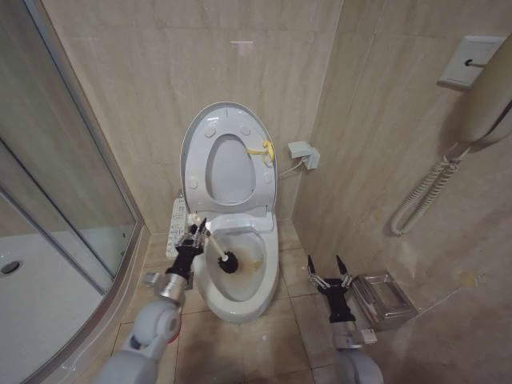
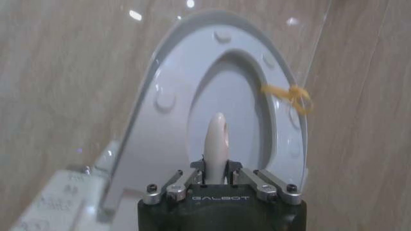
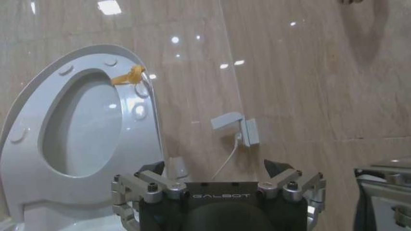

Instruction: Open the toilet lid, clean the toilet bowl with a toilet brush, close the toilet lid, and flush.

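Toilet lid (image 1: 228, 152) up with the seat ring, leaning on the back wall. Left end effector (image 1: 198, 230) clamped on the toilet brush (image 1: 218, 250) handle over the toilet bowl's (image 1: 268, 276) left rim, bristle head down inside the bowl. Right end effector (image 1: 327, 268) hangs right of the bowl, fingers spread, holding nothing.

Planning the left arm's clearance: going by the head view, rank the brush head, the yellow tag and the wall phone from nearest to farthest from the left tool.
1. Brush head, in the bowl beside the left tool.
2. Yellow tag, on the raised lid behind.
3. Wall phone, far right wall.
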